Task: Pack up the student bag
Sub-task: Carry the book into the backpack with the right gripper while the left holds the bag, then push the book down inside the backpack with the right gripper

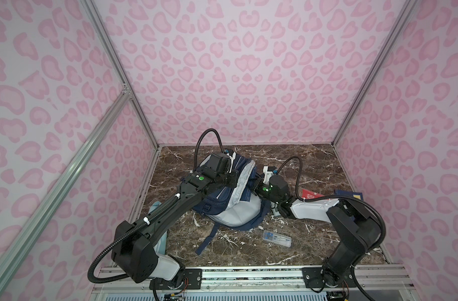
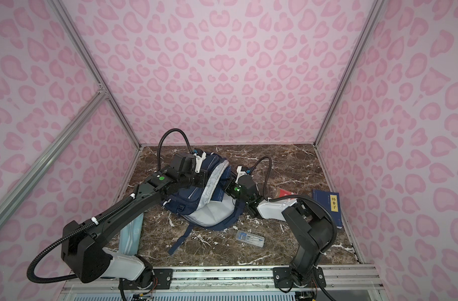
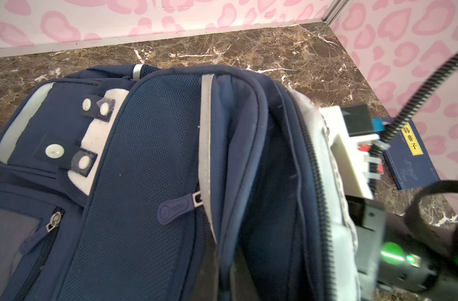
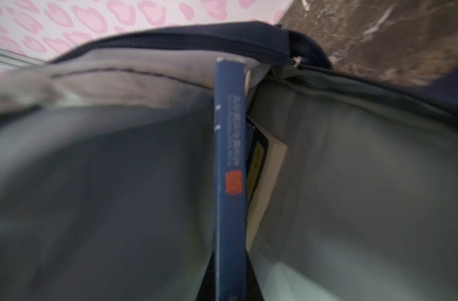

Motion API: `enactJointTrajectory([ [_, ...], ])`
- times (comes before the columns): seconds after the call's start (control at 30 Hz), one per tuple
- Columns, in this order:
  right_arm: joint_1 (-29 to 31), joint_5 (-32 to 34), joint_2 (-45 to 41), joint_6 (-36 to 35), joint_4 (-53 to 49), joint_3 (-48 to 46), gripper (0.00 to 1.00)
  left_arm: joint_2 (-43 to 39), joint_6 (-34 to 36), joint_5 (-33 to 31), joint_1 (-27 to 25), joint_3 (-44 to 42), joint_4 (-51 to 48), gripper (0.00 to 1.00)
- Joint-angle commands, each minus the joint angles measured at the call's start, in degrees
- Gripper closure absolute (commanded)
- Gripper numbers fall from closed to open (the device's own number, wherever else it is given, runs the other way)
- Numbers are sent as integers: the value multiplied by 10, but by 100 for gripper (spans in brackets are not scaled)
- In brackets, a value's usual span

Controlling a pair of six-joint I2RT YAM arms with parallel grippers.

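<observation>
**Bag pinched at the rim, book edge-on inside**

The student bag is seen in both top views near the middle of the marble table. Its mouth is turned toward the right arm, its grey lining is laid bare, and a strap is trailed toward the front edge.

The left gripper is set at the raised rim of the bag. Its fingers are seen at the bottom of the left wrist view, and they are pressed together. In the left wrist view a fold of the bag is drawn up toward the camera, so the rim appears to be pinched.

The right gripper is set inside the mouth of the bag. Its fingers are likewise in sight and are closed. In the right wrist view a thin blue book is seen edge-on between the grey walls, seemingly pinched. A second book with cream pages is stood just beside it, deeper in.

To the right of the bag, a red item and a labelled book, navy with a yellow strip, are partly hidden by the right arm. A clear case is laid in front of the bag, apart from it. A pale blue pouch is partly covered by the left arm.
</observation>
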Motion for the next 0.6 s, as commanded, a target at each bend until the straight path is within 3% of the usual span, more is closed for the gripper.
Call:
enactJointTrajectory([
  [0.0,10,-3,70,33,121,53,100,-11,-10,20,5,17,39,97],
  [0.23,40,9,219,50,68,218,100,0,-14,41,14,23,44,97],
  [0.27,45,12,235,50,48,242,97,3,-15,40,15,22,45,97],
  [0.37,60,10,271,53,29,288,71,6,-18,41,18,19,50,97],
  [0.5,63,-27,271,44,-14,291,58,8,-35,35,20,13,48,97],
  [0.57,62,-32,257,38,-23,264,57,6,-40,38,20,8,54,97],
])
